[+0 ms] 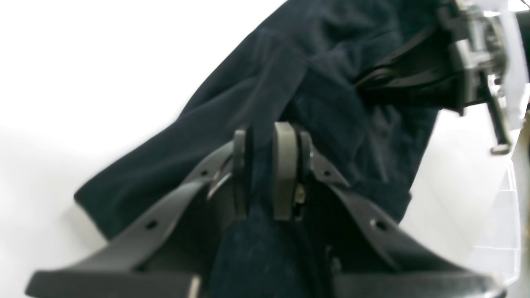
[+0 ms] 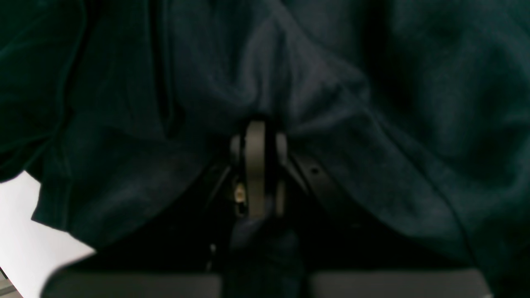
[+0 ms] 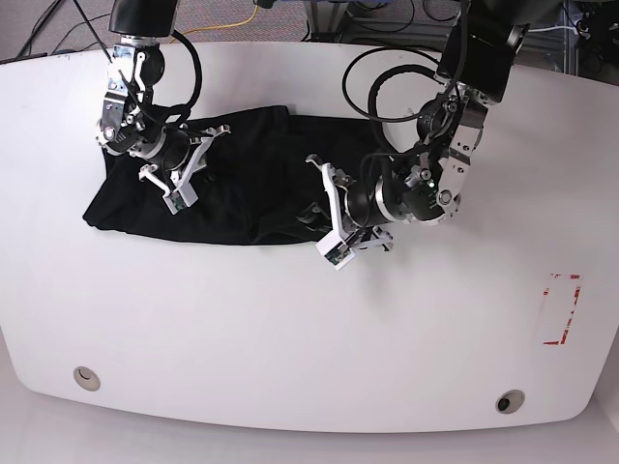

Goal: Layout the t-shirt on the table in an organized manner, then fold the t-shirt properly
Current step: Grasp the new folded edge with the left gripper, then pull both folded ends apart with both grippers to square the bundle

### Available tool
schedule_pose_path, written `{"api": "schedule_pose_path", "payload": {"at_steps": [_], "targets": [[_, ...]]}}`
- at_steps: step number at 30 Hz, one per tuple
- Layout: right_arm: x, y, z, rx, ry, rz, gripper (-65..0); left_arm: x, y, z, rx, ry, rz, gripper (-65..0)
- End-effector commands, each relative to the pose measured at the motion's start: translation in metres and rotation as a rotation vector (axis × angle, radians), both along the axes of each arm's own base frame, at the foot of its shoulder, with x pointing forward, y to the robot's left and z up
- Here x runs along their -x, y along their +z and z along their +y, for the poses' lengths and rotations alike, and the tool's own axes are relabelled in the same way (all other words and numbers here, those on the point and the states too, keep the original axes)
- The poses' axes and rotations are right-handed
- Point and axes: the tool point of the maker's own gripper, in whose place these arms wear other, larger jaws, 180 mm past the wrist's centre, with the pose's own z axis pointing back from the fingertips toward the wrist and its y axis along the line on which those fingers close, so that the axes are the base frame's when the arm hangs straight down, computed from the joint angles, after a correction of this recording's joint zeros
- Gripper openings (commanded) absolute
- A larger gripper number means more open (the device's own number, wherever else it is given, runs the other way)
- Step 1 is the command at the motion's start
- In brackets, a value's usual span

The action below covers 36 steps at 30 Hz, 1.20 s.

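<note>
Plainly, both the left pincer (image 1: 265, 165) and right pincer (image 2: 258, 165) clamp the unprinted black t-shirt (image 3: 242, 184).

arms: black links, silver joints; looped black cables; hands: white brackets, grey pads (image 1: 285, 169)

No readable text, labels or numbers anywhere in view.

t-shirt (image 2: 372, 124) (dim, blurred), edges cut off
</note>
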Motion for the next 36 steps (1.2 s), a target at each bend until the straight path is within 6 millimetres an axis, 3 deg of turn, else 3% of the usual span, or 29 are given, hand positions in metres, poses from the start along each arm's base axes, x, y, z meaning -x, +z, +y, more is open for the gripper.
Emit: {"api": "schedule_pose_path", "payload": {"at_steps": [1,6,13,21,28,32,36], "targets": [[0.01,-0.009,-0.008,0.06,0.017,0.057,-62.0,-0.002,0.001,0.014,-0.011,0.017,-0.012,-57.5],[0.009,-0.009,-0.008,0.06,0.017,0.056,-62.0,0.002,-0.011,0.036,-0.053,0.04,0.008,-57.5],[0.009,-0.008,-0.007,0.06,0.018,0.054,-62.0,0.012,-0.028,0.051,-0.09,0.049,0.046,-57.5],[0.01,-0.01,0.003,0.056,0.052,0.058,-62.0,0.018,-0.068,0.062,-0.102,0.09,0.152,-57.5],[0.002,0.006,0.01,0.066,0.079,0.004,-61.7,0.022,-0.1,0.075,-0.1,0.141,0.228,-57.5],[0.0,0.01,0.014,0.067,0.091,-0.011,-61.7,0.025,-0.109,0.08,-0.112,0.152,0.255,-57.5],[-0.013,0.029,0.016,0.078,0.102,-0.069,-59.6,0.028,-0.113,0.086,-0.123,0.157,0.263,-57.5]]}}
